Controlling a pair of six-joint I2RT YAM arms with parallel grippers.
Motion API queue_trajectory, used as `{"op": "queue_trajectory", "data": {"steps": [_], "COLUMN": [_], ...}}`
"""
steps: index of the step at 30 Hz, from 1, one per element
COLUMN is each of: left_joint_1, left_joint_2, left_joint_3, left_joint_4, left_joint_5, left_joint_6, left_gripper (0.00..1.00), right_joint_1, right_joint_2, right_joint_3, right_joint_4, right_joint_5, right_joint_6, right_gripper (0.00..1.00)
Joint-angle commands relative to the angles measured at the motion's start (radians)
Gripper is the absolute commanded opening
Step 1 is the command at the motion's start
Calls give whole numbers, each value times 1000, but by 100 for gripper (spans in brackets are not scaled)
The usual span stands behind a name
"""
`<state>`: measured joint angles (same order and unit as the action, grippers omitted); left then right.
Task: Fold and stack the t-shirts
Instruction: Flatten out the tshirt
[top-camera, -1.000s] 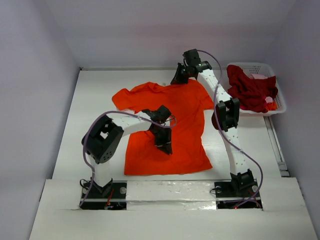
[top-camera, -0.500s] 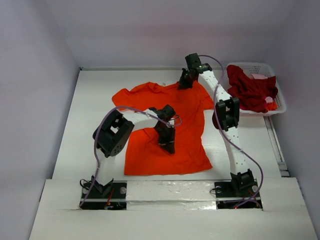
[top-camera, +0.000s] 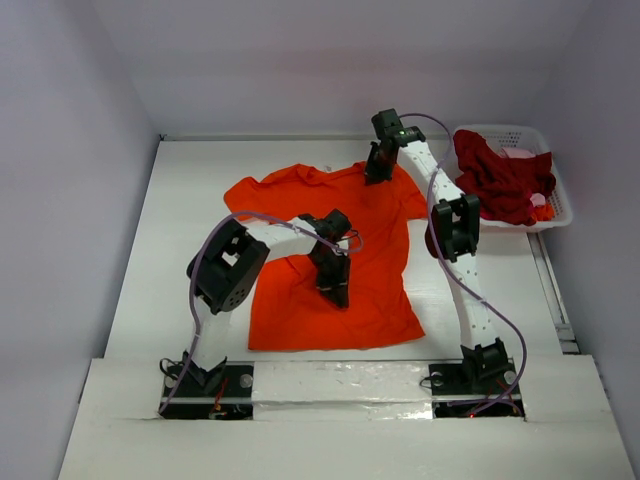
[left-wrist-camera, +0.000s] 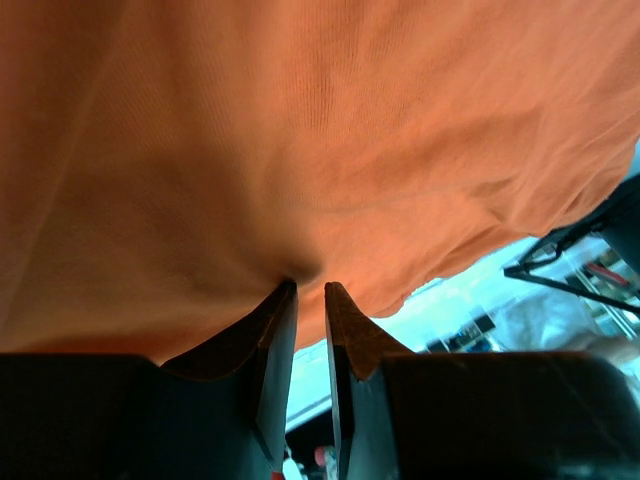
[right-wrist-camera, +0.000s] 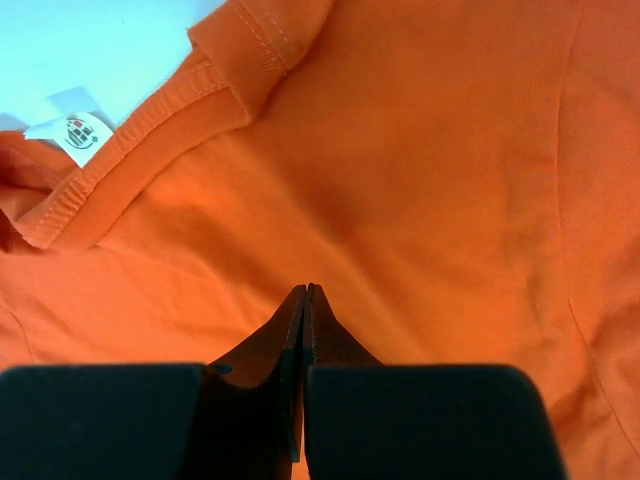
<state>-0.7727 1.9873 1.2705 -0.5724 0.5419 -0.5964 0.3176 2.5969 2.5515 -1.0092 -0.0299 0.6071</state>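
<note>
The bright orange-red t-shirt (top-camera: 380, 245) lies spread flat in the middle of the table, collar at the far side. My left gripper (top-camera: 336, 288) is on its lower middle. In the left wrist view its jaws stand a narrow slit apart and hold nothing at the tips (left-wrist-camera: 308, 285); the cloth lies flat beyond them. My right gripper (top-camera: 378, 165) is shut, tips (right-wrist-camera: 304, 288) on the cloth (right-wrist-camera: 430, 180) just beside the collar (right-wrist-camera: 130, 170). The dark crimson t-shirt (top-camera: 500, 180) is heaped in the basket with pink cloth (top-camera: 520, 152) behind it.
The white lattice basket (top-camera: 556, 212) stands at the table's far right edge. A white label (right-wrist-camera: 78, 130) shows inside the collar. Bare white table (top-camera: 190, 250) lies left of the shirt, and walls close in the far side and both flanks.
My right gripper has slid right and slightly nearer along the shirt's top edge. The left arm's elbow swung right and its gripper shifted a little right on the cloth.
</note>
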Motion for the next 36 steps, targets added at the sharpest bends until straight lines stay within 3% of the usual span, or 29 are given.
{"op": "queue_trajectory", "data": {"steps": [1, 16, 36], "left_joint_1": [-5, -5, -5], "left_joint_2": [31, 53, 42], "left_joint_3": [-5, -11, -3], "left_joint_4": [-17, -23, -41], "left_joint_5": [0, -16, -34], "left_joint_6": [32, 52, 56], "left_gripper": [17, 18, 18], "right_joint_1": [-8, -26, -46], "right_joint_2": [29, 25, 54], "right_joint_3": [42, 38, 16], "right_joint_4": [-29, -164, -327], "right_joint_5": [19, 70, -1], "right_joint_6": [5, -3, -32], "right_gripper": [0, 0, 0]}}
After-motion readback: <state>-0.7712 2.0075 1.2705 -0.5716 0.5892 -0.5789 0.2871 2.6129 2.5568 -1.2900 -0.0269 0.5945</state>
